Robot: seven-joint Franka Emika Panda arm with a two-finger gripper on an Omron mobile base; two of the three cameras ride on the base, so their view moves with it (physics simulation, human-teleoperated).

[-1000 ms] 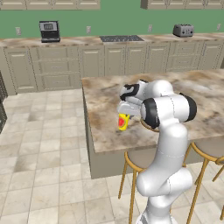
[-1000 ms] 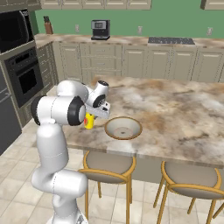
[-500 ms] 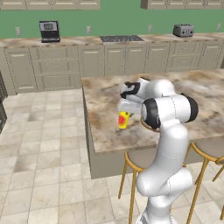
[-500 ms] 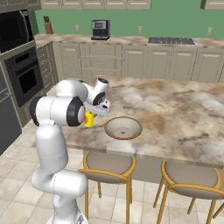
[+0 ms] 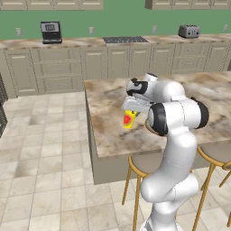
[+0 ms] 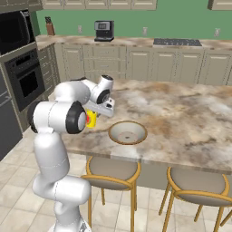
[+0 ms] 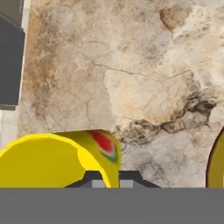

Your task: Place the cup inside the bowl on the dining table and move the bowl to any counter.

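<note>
We have the cup pinched in our claw and lifted above the tabletop, just beside the bowl, which sits empty. Dropping it in and carrying the bowl to a counter are both left. The cup is small and yellow, red-marked.

Green wall, beige tiled floor, 2 stools.

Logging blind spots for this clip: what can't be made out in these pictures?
- Jaws' hold on the cup: the hand covers it in the left base view; the hand view shows it.
- Cup in the right base view: left edge behind the arm.
- Bowl: behind the arm in the left base view; cut by the hand view's right edge.
</note>
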